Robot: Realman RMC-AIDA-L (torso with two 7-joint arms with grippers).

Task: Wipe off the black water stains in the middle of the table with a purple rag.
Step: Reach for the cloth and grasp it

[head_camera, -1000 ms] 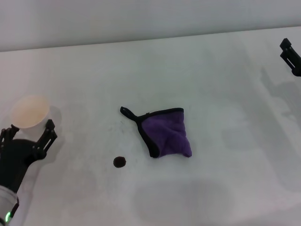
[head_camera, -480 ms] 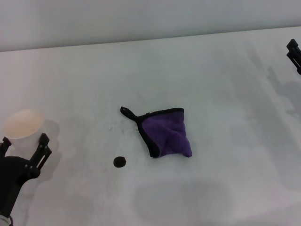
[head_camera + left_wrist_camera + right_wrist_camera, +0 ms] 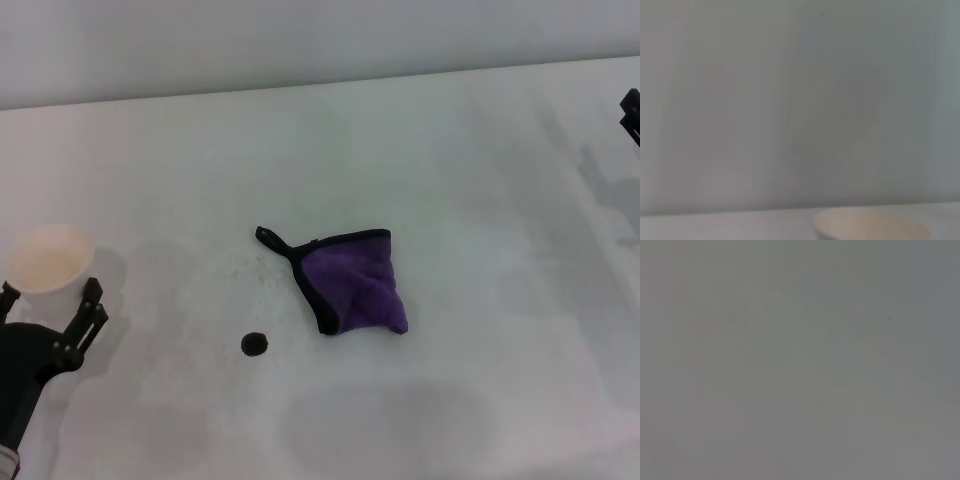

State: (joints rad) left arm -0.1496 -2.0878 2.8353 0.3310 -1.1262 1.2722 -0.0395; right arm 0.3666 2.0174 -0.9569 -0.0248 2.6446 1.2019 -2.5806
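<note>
We judge the purple rag [image 3: 360, 282] soft, light and limp, best pinched at its bunched middle, right of the black water stains [image 3: 254, 343]; the left gripper [image 3: 48, 304], far left of it, stands spread around a paper cup, and the right gripper [image 3: 631, 112], far right of it, we cannot tell.

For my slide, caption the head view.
Purple rag beside black stain on table; left gripper open by paper cup.

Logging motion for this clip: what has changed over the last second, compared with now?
The left gripper has pulled back toward the robot and out toward its left, along with the white paper cup, fingers open around it. The right gripper has slid out toward the table's right edge, now barely in view. The purple rag and black water stains have not moved.
</note>
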